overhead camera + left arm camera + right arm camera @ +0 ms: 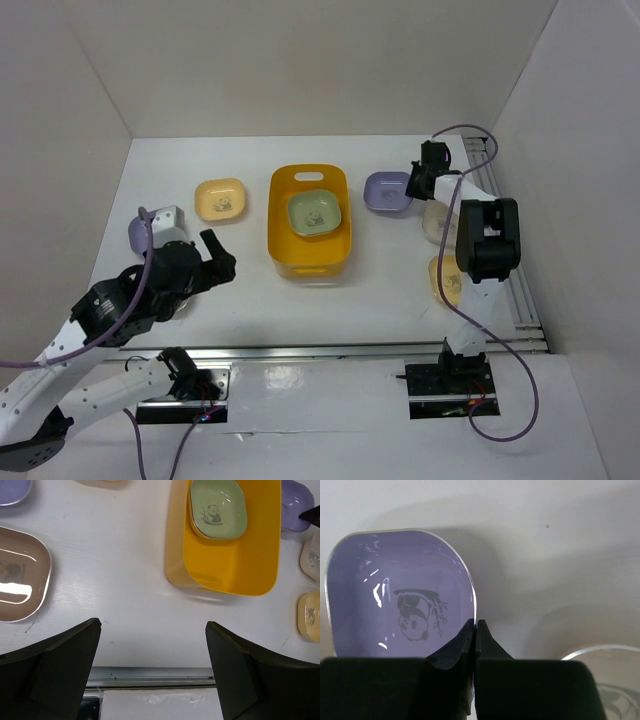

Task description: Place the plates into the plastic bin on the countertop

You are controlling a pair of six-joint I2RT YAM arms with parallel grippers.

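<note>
**Right pincer clamped on a purple plate beside the bin**

The right pincer is closed down to a sliver on the right-hand rim of a purple plate, whose panda print shows in the wrist view. That plate sits just beside the right wall of the plastic bin, outside it; it rests on the desk.

One green plate lies flat inside the bin, toward its far end.

The left pincer hangs wide open over bare desk, left of the bin and nearer the arm bases, with nothing between its fingers.

The other plates lie on the desk outside the bin. A yellow plate is to its left. A cream plate and a second yellow plate are on the right, partly behind the right arm. A pinkish-brown plate and a second purple plate are at the far left.
</note>
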